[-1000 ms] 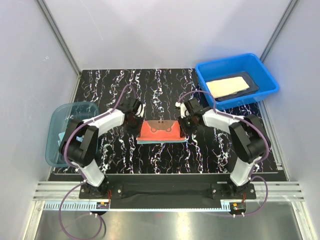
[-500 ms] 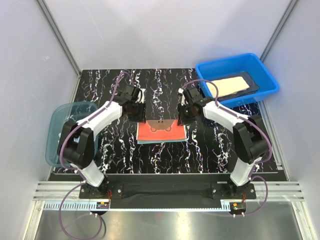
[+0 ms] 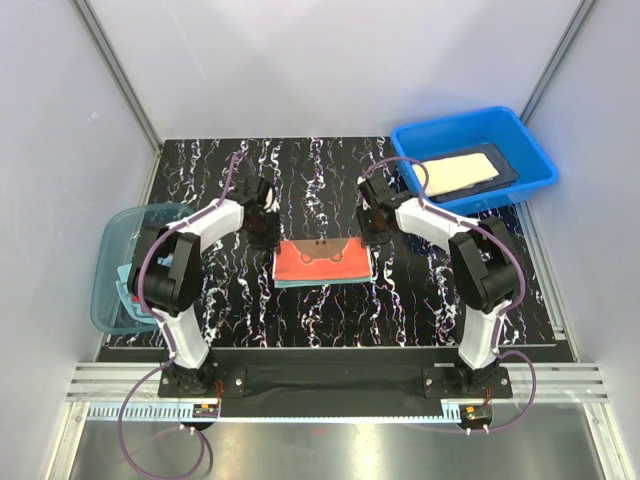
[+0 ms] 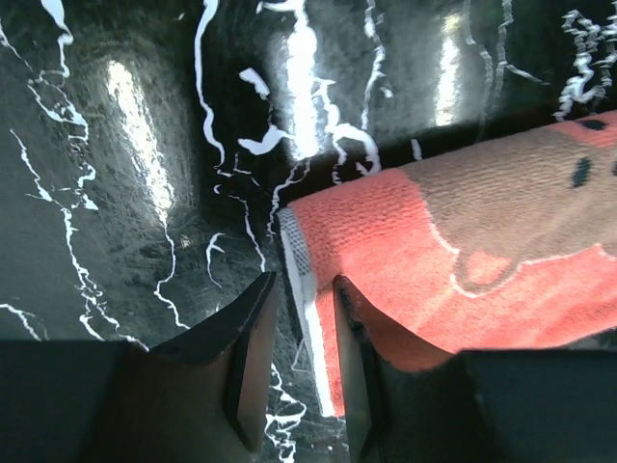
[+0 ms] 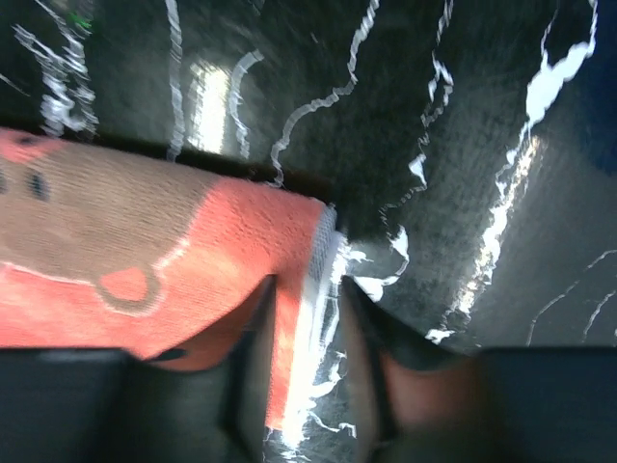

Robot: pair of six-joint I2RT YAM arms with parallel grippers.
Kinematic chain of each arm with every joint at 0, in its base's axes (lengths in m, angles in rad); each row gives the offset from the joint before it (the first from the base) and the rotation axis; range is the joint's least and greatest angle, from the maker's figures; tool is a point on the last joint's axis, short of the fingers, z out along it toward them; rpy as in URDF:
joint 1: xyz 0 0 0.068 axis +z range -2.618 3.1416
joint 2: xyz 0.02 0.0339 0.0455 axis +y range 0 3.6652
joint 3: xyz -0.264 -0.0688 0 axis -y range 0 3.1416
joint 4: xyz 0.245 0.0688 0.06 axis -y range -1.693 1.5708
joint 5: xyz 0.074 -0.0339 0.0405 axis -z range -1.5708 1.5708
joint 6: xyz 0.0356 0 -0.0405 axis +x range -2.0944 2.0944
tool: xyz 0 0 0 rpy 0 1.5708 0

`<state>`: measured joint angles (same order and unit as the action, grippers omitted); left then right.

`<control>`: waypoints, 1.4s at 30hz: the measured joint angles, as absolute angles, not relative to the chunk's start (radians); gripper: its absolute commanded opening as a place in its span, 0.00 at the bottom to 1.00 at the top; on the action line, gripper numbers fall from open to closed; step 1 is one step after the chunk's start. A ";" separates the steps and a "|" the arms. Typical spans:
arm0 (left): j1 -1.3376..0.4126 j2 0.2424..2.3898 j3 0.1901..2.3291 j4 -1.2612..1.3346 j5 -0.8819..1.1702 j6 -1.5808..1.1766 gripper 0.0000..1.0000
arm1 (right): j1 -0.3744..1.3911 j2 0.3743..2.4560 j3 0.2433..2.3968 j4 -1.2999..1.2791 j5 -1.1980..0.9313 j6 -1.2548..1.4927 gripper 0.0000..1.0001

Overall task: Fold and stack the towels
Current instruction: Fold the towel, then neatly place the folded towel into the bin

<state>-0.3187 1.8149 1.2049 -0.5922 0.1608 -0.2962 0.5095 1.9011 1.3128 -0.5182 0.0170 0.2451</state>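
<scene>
A red towel (image 3: 322, 262) with a brownish pattern and a teal edge lies folded flat at the table's middle. My left gripper (image 3: 262, 228) hovers over its far left corner. In the left wrist view (image 4: 304, 285) the jaws are a little apart, astride the towel's pale edge (image 4: 301, 289), with one finger over the red cloth (image 4: 463, 231). My right gripper (image 3: 372, 228) is at the far right corner. In the right wrist view (image 5: 307, 285) it is likewise open astride the edge of the red towel (image 5: 145, 241). A pale yellow towel (image 3: 455, 172) lies on a dark slate-blue towel (image 3: 507, 170).
The blue plastic bin (image 3: 530, 150) at the far right holds the yellow and dark towels. A translucent teal tub (image 3: 120, 240) stands at the left edge with light teal cloth (image 3: 125, 292) in it. The table is black marble (image 3: 320, 180).
Both grippers have shifted slightly back at the red towel's two far corners. The towel lies flat in the same place.
</scene>
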 measured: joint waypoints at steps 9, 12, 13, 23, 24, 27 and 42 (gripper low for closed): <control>-0.321 1.642 1.248 -0.655 0.160 -0.280 0.39 | 0.509 1.756 1.237 -0.492 -0.093 0.398 0.64; -0.321 1.588 1.218 -0.629 0.186 -0.281 0.39 | 0.509 1.736 1.181 -0.465 -0.107 0.452 0.66; -0.321 1.584 1.201 -0.616 0.207 -0.282 0.39 | 0.509 1.737 1.164 -0.459 -0.108 0.464 0.66; -0.319 1.591 1.065 -0.593 0.274 -0.296 0.39 | 0.509 1.798 1.116 -0.410 -0.128 0.488 0.59; -0.317 1.589 1.065 -0.593 0.274 -0.296 0.39 | 0.509 1.803 1.106 -0.400 -0.134 0.491 0.58; -0.310 1.578 1.065 -0.596 0.273 -0.296 0.39 | 0.508 1.807 1.090 -0.375 -0.153 0.503 0.53; -0.285 1.370 1.164 -0.606 0.146 -0.260 0.41 | 0.508 1.800 1.045 -0.316 -0.223 0.502 0.00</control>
